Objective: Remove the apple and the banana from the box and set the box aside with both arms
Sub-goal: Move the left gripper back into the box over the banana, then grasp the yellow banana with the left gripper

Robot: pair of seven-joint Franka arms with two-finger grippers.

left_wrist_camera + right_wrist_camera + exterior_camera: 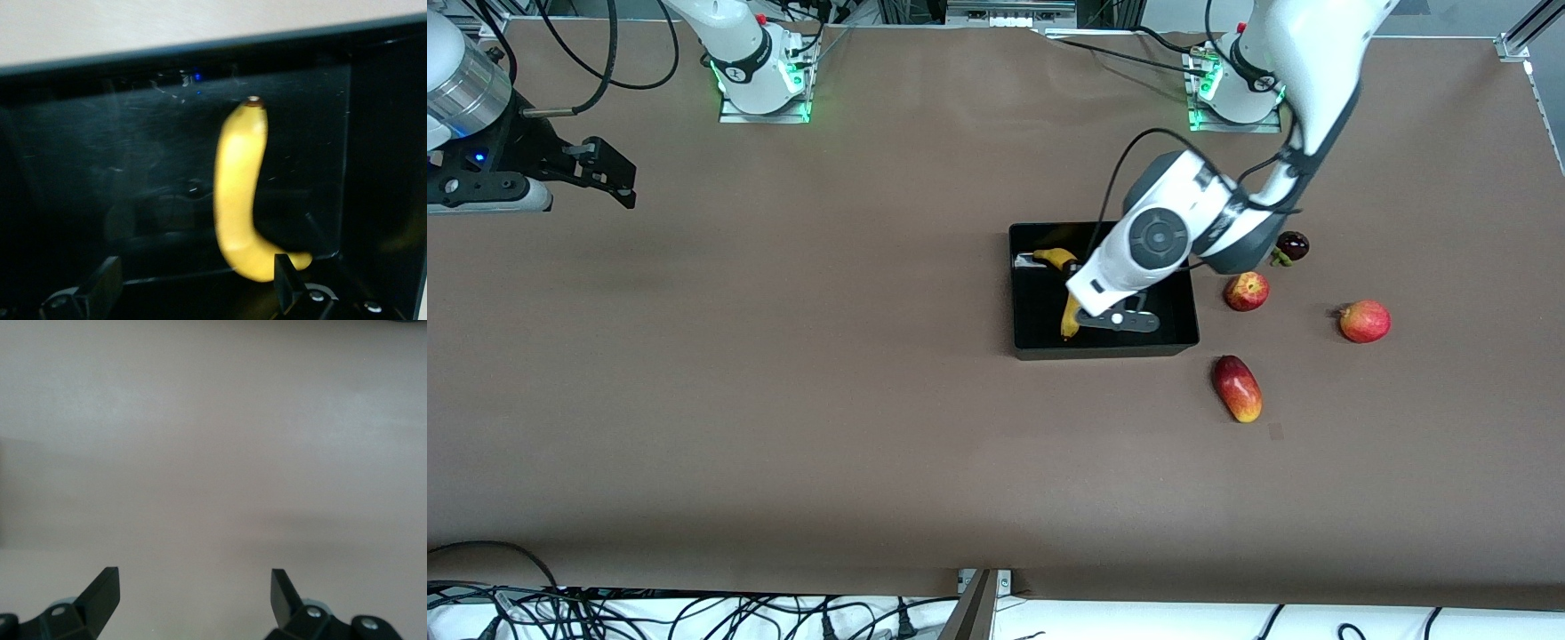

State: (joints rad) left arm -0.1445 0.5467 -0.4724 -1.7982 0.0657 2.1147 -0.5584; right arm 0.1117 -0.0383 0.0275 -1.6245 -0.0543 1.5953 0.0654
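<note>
The black box [1104,348] sits mid-table toward the left arm's end. The yellow banana [1057,258] lies inside it, its middle hidden under the left wrist. My left gripper [1116,318] is above the box and open. In the left wrist view the banana [240,187] lies on the box floor [100,167], its stem end beside one fingertip [285,277] of my left gripper [195,267]. The red-yellow apple [1246,291] rests on the table beside the box. My right gripper [612,174] waits open over bare table at the right arm's end, also shown in its wrist view [193,587].
A red-yellow mango [1237,388] lies nearer the front camera than the apple. A round red fruit with a nub [1364,321] lies closer to the left arm's end of the table. A dark purple fruit [1291,245] sits next to the left forearm.
</note>
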